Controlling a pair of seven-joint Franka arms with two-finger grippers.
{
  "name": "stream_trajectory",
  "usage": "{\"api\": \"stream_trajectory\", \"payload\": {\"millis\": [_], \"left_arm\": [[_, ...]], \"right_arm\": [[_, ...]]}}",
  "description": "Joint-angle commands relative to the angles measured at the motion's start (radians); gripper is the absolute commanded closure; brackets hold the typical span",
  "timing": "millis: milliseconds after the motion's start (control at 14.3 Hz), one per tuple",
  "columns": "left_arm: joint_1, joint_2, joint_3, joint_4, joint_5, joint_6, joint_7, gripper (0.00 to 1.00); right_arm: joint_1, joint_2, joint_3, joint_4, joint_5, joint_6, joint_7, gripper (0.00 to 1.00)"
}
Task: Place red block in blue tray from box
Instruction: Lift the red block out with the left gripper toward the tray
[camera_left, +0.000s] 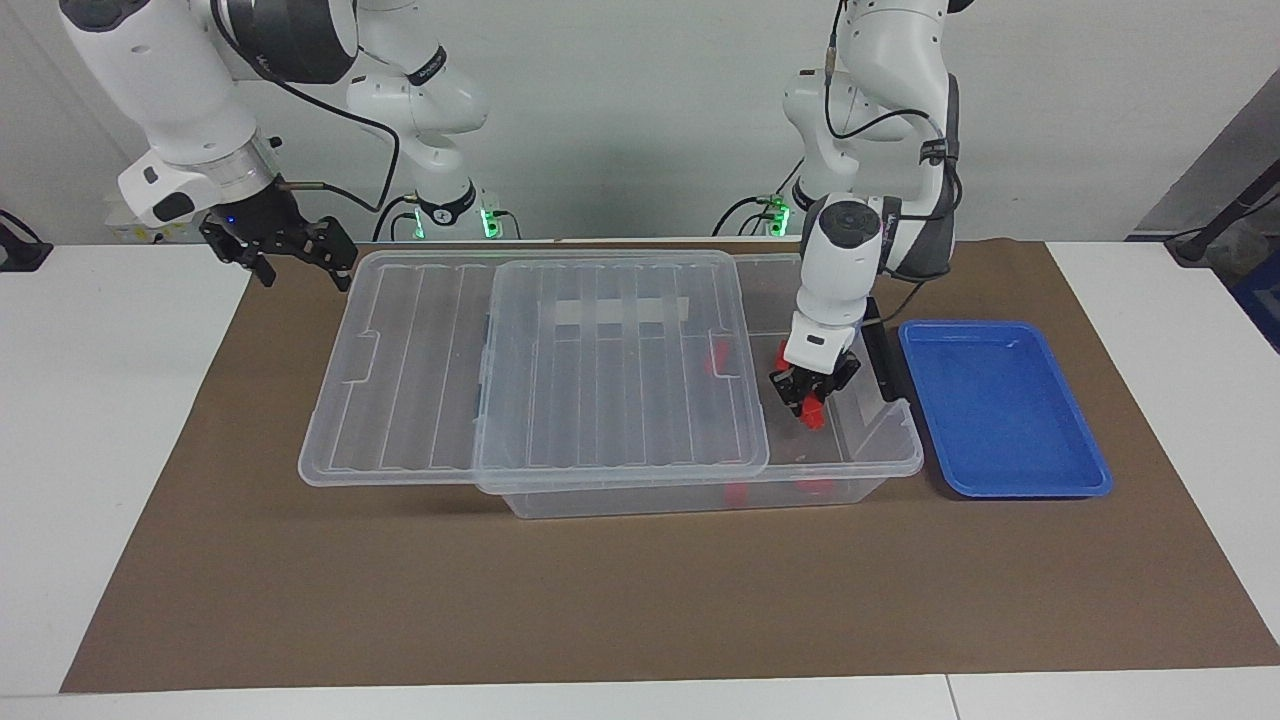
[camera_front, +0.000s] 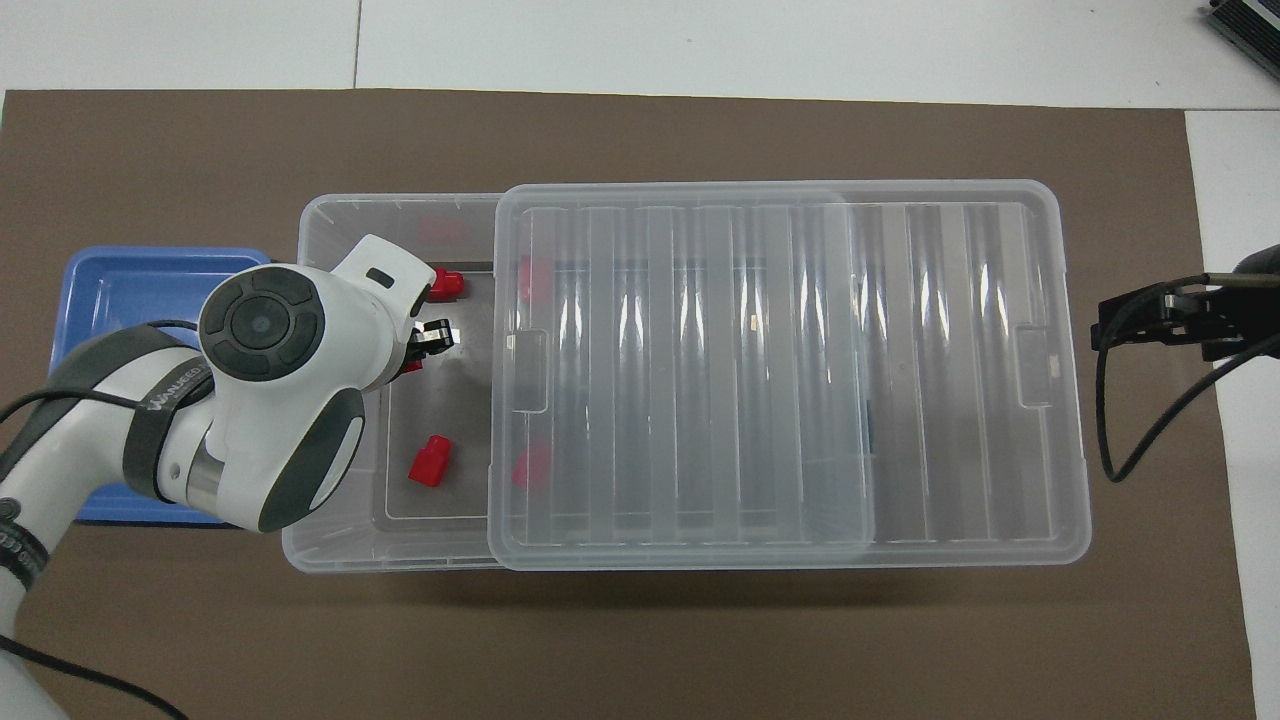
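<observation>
My left gripper (camera_left: 808, 398) is shut on a red block (camera_left: 813, 415) and holds it up over the uncovered end of the clear box (camera_left: 850, 468), about level with the rim. In the overhead view the left wrist covers most of that gripper (camera_front: 425, 345); only a sliver of the held red block (camera_front: 412, 366) shows. Four more red blocks (camera_front: 445, 285) (camera_front: 430, 462) lie on the box floor. The blue tray (camera_left: 1000, 405) (camera_front: 120, 280) sits beside the box at the left arm's end and holds nothing. My right gripper (camera_left: 290, 250) (camera_front: 1150, 325) waits open over the mat's edge.
The ribbed clear lid (camera_left: 600, 370) (camera_front: 780, 370) lies slid toward the right arm's end, covering most of the box and overhanging it. A black latch handle (camera_left: 880, 360) stands between the box and the tray. A brown mat (camera_left: 600, 600) covers the table.
</observation>
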Motion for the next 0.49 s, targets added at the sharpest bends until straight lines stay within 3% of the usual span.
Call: {"api": "stream_trajectory", "payload": {"millis": [0,279,418], "left_arm": [[-0.011,-0.011,0.007,0.051,0.02,-0.1,0.019,1.0],[-0.001,-0.017,0.012,0.178,0.019,-0.289,0.111,1.0],[0.021,-0.048,0.019,0.187,0.013,-0.314,0.164,1.0]], "right_arm": [[-0.007,-0.027,0.008,-0.04,0.001,0.032,0.01,0.0],[-0.01,-0.027,0.008,-0.045,0.003,0.036,0.01,0.0],[-0.017,-0.027,0.006,-0.049,0.001,0.067,-0.011,0.0]]}}
